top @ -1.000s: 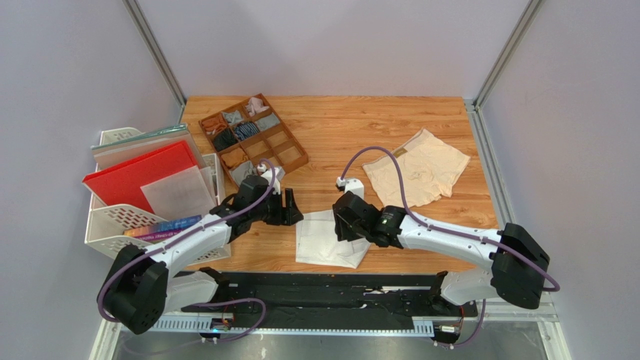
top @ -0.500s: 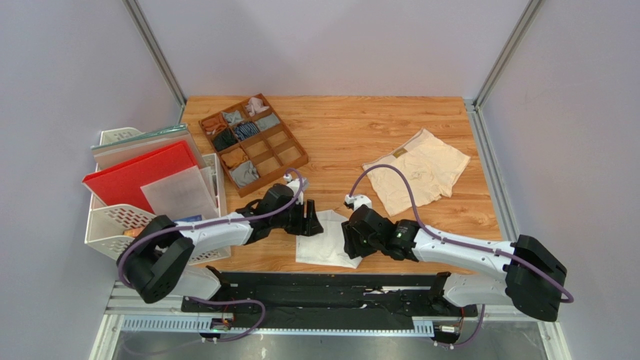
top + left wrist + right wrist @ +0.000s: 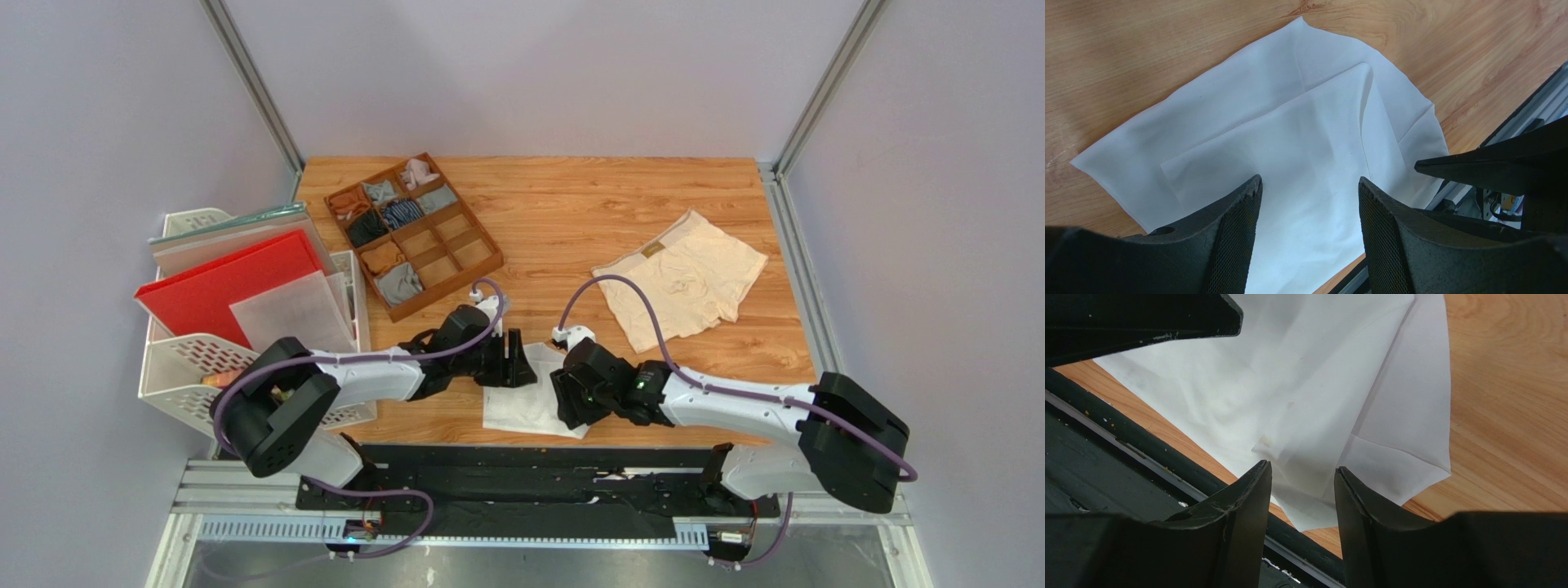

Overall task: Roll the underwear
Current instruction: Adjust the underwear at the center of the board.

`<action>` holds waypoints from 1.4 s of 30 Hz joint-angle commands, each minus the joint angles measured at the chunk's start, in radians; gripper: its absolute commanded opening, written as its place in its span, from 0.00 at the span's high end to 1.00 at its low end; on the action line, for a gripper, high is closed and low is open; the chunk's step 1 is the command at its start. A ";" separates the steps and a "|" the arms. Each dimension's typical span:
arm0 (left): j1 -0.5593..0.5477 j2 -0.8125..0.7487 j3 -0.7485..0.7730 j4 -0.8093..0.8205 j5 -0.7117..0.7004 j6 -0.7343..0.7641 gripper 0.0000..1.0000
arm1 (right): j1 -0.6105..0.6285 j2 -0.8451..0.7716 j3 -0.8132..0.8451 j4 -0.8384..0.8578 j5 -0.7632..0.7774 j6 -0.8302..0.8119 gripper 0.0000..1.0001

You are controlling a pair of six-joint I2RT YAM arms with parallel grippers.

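Left fingers (image 3: 1240, 223) stand apart, their tips low over the white underwear (image 3: 1309, 135), and a wide strip of its cloth shows in the gap between them. Whether the tips press on the cloth I cannot tell. Right fingers (image 3: 1250, 502) are apart too, with a narrower gap, and hang over the near right part of the same garment. A small pucker of cloth sits just beside one tip. No cloth is pinched in either pair.

From above, the white underwear lies flat at the near edge of the tabletop (image 3: 552, 208), with the left fingers at its far left corner and the right fingers on its right side. It is folded, so that one layer lies over a wider layer beneath, and the folded edges show as straight creases. Its near corner reaches the edge of the tabletop by the black rail (image 3: 528, 472).

Farther back and to the right, the cream underwear (image 3: 687, 282) is spread flat, well apart from the white one. Its tan label is on the far left end.

At the far left of the tabletop a wooden tray (image 3: 464, 228) sits at a slant. Several of its compartments hold small rolled garments (image 3: 386, 214) in grey, brown and dark cloth, and those on its right side are bare. Beyond the left edge of the tabletop a white basket (image 3: 184, 368) carries a red folder (image 3: 227, 288) and some pale sheets.
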 commanded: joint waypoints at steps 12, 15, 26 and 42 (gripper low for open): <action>-0.004 0.038 -0.010 0.004 -0.039 -0.024 0.36 | 0.006 -0.027 -0.002 -0.001 -0.120 -0.043 0.57; -0.004 0.035 -0.010 -0.003 -0.042 -0.024 0.36 | 0.012 -0.028 -0.002 -0.018 -0.126 -0.049 0.58; -0.004 0.044 -0.008 -0.015 -0.050 -0.013 0.36 | 0.024 -0.002 0.011 -0.075 -0.038 -0.066 0.61; -0.004 0.055 -0.027 -0.041 -0.071 -0.004 0.36 | 0.034 -0.051 0.084 -0.233 0.194 0.013 1.00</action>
